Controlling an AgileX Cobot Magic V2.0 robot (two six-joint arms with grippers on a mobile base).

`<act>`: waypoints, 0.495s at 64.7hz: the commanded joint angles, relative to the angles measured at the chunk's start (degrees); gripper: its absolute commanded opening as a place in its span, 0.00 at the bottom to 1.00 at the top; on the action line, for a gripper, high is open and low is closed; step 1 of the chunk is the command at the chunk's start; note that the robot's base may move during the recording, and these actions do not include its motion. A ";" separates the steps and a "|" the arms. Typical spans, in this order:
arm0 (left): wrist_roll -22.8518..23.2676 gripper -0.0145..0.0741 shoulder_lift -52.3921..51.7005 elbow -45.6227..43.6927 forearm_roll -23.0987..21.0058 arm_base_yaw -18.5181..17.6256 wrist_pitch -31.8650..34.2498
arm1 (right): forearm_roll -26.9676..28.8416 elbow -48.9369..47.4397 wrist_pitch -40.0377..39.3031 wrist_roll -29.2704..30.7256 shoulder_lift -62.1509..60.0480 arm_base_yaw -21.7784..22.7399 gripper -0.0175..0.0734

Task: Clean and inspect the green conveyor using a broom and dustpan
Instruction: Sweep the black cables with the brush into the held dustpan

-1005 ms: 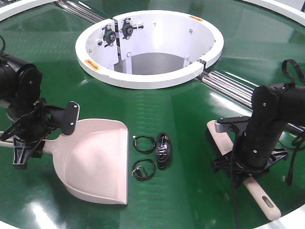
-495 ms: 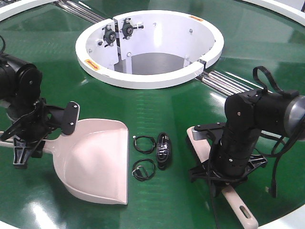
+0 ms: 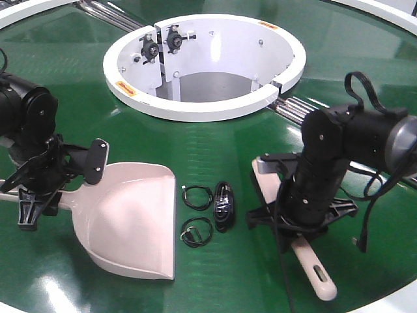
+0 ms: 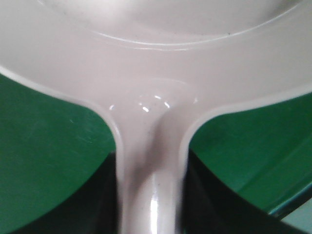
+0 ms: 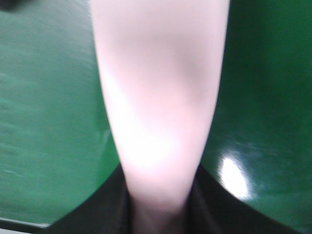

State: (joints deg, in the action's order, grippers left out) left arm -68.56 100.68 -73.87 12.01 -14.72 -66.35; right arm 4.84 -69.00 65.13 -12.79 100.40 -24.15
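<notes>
Our left gripper [image 3: 55, 186] is closed tight on the handle of the dustpan [image 3: 133, 222], which lies at the near left of the green conveyor [image 3: 228, 150]. Our right gripper [image 3: 306, 208] is closed tight on the broom [image 3: 313, 264] at the near right. We see small black bits [image 3: 221, 205] between them.

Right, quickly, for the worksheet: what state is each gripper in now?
Left gripper: closed on the handle of the dustpan.
Right gripper: closed on the handle of the broom.
</notes>
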 commanded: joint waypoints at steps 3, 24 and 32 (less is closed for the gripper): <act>0.00 0.16 -2.13 -1.73 -0.36 -0.33 -0.39 | -0.12 -3.84 0.91 -1.17 -2.21 -0.69 0.19; 0.00 0.16 -2.13 -1.73 -0.36 -0.33 -0.39 | 1.07 -6.82 3.57 -1.34 3.08 -1.36 0.19; 0.00 0.16 -2.13 -1.73 -0.36 -0.33 -0.39 | 1.40 -9.12 4.14 -1.46 5.63 -3.34 0.19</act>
State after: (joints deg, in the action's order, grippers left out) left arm -68.56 100.68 -73.87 11.96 -14.72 -66.35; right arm 5.23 -74.84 68.49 -14.33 106.97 -25.96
